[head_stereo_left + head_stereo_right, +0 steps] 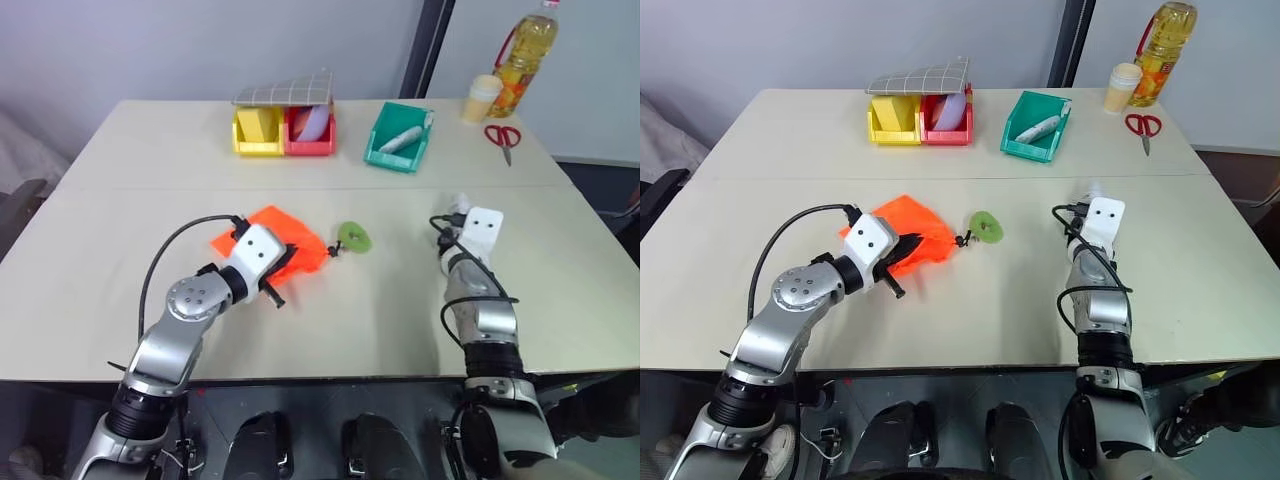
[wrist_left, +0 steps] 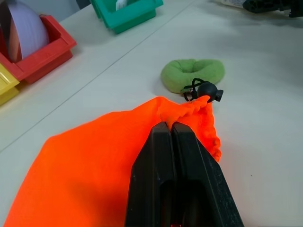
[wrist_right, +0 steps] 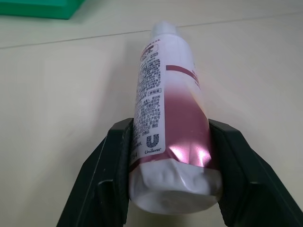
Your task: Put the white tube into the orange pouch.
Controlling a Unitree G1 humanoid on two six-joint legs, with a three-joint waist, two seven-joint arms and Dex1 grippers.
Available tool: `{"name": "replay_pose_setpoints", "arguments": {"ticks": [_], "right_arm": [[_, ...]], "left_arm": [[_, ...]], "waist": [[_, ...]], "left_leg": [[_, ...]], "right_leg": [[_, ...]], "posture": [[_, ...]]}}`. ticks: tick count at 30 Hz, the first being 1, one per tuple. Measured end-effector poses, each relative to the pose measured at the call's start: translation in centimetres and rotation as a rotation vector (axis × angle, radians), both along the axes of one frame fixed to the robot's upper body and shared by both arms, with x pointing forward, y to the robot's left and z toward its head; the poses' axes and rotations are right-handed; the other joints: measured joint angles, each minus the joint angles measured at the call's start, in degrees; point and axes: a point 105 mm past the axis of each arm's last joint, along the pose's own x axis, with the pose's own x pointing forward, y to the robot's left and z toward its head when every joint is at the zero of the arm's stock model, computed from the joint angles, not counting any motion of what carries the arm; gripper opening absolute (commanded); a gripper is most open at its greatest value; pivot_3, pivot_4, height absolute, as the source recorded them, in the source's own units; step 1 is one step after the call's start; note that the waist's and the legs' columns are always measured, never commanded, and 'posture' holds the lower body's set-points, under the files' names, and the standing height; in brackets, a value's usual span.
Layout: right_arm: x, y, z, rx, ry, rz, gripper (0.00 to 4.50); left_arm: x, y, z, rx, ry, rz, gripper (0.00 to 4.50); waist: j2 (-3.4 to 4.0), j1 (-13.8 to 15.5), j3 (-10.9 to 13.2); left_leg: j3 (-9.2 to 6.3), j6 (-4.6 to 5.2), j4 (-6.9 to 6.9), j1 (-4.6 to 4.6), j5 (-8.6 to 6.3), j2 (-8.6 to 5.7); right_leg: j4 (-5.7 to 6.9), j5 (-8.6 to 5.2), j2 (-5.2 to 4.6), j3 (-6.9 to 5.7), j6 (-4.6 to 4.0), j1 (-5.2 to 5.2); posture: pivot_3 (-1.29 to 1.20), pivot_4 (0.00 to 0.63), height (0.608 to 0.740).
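Pouch (image 1: 285, 243) left — tube (image 3: 168, 109) right.

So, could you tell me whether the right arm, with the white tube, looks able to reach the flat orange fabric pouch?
Probably yes: only a green ring lies on the table between the white tube and the flat orange fabric pouch. But the left gripper pinches its mouth shut.
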Motion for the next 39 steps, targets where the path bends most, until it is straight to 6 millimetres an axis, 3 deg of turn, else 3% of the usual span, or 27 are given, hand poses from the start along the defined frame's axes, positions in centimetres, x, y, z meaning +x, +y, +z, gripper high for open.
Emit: {"name": "replay_pose_setpoints", "arguments": {"ticks": [3,8,13,15,18,22,25,28,39], "right_arm": [[-0.2,0.1,0.7,-0.032,-0.021,0.035,1.33],[-0.6,0.1,1.3,-0.059,-0.042,0.066,1.27],[-2.0,1.5,3.0,-0.155,-0.092,0.313,1.27],[-3.5,2.8,4.4,-0.216,-0.124,0.502,1.27],[-7.4,5.4,5.3,-0.26,-0.115,0.839,1.27],[-11.9,7.5,3.5,-0.212,0.013,1.111,1.27],[-13.4,8.6,3.2,-0.174,0.049,1.192,1.27],[-13.9,10.2,3.2,-0.161,0.045,1.235,1.27],[-12.4,13.8,2.6,-0.153,0.025,1.242,1.27]], "left_arm": [[0.1,0.1,0.0,-0.001,0.001,0.003,0.0],[0.1,0.1,0.0,-0.001,-0.002,0.002,0.0],[0.2,0.2,0.0,-0.006,-0.004,0.002,0.0],[0.3,0.0,0.1,-0.018,-0.003,-0.006,0.0],[0.3,-0.2,0.5,-0.037,-0.007,-0.015,0.0],[0.1,-0.4,0.7,-0.06,0.003,-0.032,0.0],[0.0,-0.6,0.8,-0.071,0.013,-0.044,0.0],[-0.3,-0.9,1.1,-0.08,0.006,-0.06,0.0],[-0.7,-1.2,1.3,-0.09,0.017,-0.074,0.0]], "waist": [[0.01,0.01,0.0],[0.01,0.02,0.0],[0.04,0.12,0.03],[0.07,0.22,0.04],[0.06,0.43,0.04],[0.03,0.47,0.04],[0.02,0.24,0.05],[0.02,0.36,0.05],[0.02,0.47,0.05]], "left_leg": [[0.0,0.0,0.0,0.0,0.0,0.0],[0.0,0.0,-0.01,0.0,0.0,0.0],[-0.01,0.01,-0.01,-0.02,-0.01,0.0],[-0.04,0.02,-0.02,-0.02,-0.01,0.0],[-0.08,0.14,-0.03,-0.01,-0.08,0.0],[-0.13,0.33,0.02,0.01,-0.19,0.0],[-0.14,0.39,0.05,0.04,-0.23,0.0],[-0.16,0.4,0.05,0.04,-0.22,0.0],[-0.15,0.44,0.05,0.0,-0.24,-0.01]], "right_leg": [[0.0,0.0,0.0,0.0,0.0,0.0],[0.0,0.0,0.0,0.0,0.0,-0.01],[-0.01,-0.01,0.0,0.01,0.01,-0.03],[-0.02,-0.02,0.01,0.01,0.02,-0.03],[-0.03,-0.04,0.02,0.0,0.05,0.02],[-0.04,-0.04,0.02,0.0,0.04,0.08],[-0.04,-0.02,0.01,0.0,0.0,0.08],[-0.05,-0.03,0.01,0.0,-0.03,0.08],[-0.1,-0.03,0.01,-0.01,-0.03,0.06]], "posture": [[0.0,0.15,0.74],[0.0,0.15,0.74],[0.0,0.15,0.74],[0.0,0.15,0.74],[0.0,0.15,0.74],[0.0,0.15,0.74],[0.0,0.15,0.74],[0.0,0.15,0.74],[0.0,0.15,0.74]]}}
